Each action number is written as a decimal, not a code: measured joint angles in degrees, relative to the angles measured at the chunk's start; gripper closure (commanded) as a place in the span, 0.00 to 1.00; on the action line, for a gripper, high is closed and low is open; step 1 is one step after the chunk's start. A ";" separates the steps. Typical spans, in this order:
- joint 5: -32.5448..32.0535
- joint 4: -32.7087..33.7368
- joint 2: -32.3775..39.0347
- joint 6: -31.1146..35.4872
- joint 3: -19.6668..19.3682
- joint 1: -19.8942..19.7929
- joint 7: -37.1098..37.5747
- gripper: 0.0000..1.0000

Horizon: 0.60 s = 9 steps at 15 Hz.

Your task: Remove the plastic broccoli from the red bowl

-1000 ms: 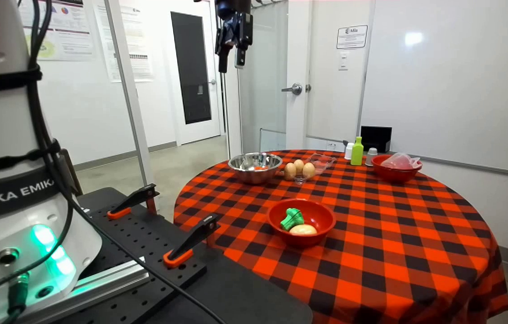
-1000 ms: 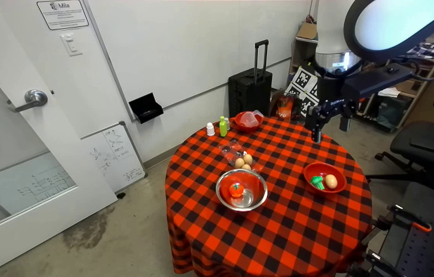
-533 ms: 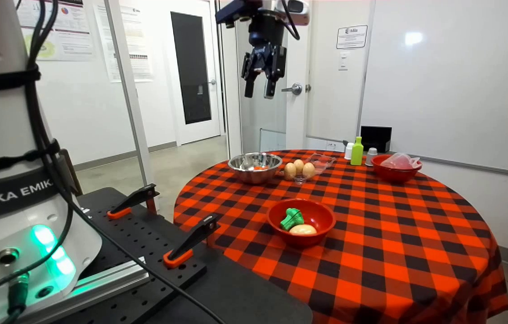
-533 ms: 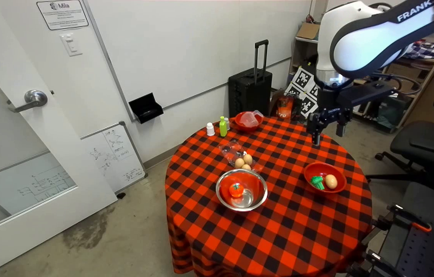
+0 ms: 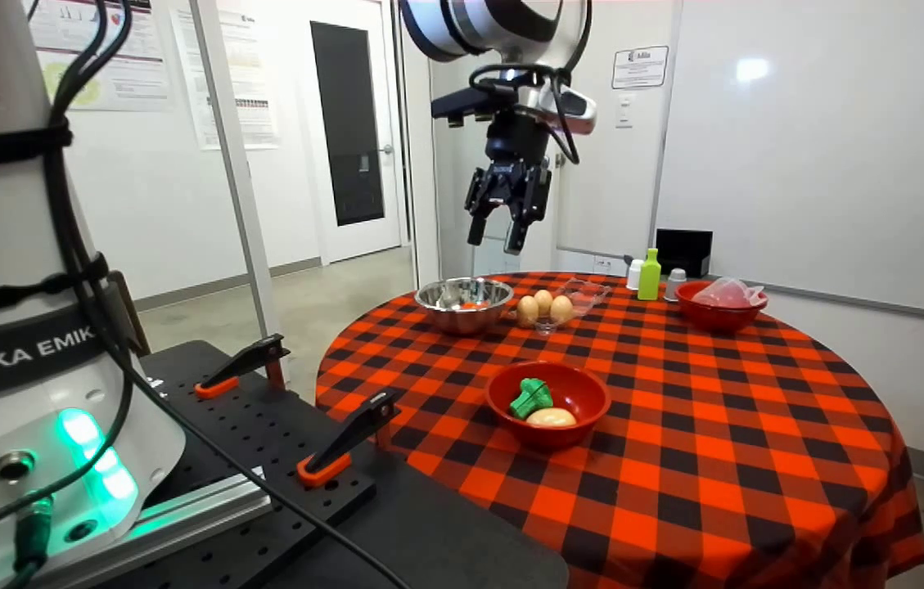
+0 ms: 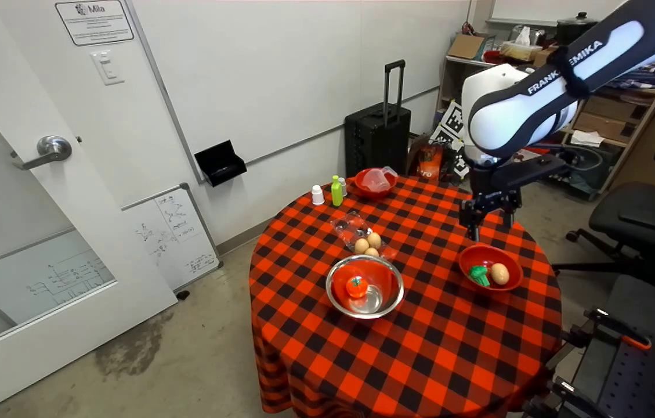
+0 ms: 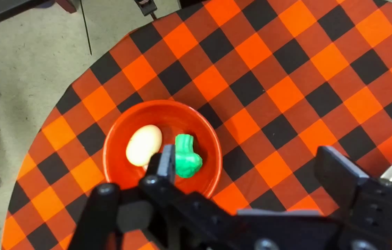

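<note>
The bright green plastic broccoli [image 5: 531, 397] lies in the red bowl [image 5: 547, 439] beside a pale egg [image 5: 552, 418]. All three also show in an exterior view, with the broccoli [image 6: 479, 275] left of the egg [image 6: 499, 273]. My gripper [image 5: 495, 239] is open and empty, well above the table; it also shows in an exterior view [image 6: 491, 230]. In the wrist view my gripper [image 7: 248, 152] has one finger [image 7: 166, 161] in front of the red bowl [image 7: 204, 139], hiding a little of the broccoli's [image 7: 188, 161] edge. Tablecloth shows between the fingers.
A silver metal bowl [image 5: 462, 321] holds a red tomato [image 6: 357, 286]. Three eggs [image 5: 543, 307] and a clear plastic carton [image 6: 350, 227] lie by it. A yellow-green bottle [image 5: 649, 276], small shakers [image 6: 317, 195] and a darker red dish [image 5: 719, 317] stand farther off. Clamps [image 5: 347, 442] grip the base's edge.
My gripper has come down from high up and shifted sideways, toward the level of the table and nearer the red bowl. It stays open. The broccoli, bowl and egg have not moved.
</note>
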 measured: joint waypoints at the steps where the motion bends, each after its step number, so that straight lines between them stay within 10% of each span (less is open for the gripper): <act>1: -0.24 1.00 2.00 0.00 -0.31 -0.02 -0.01 0.00; 9: -0.62 8.44 16.05 3.82 -4.07 -0.57 1.65 0.00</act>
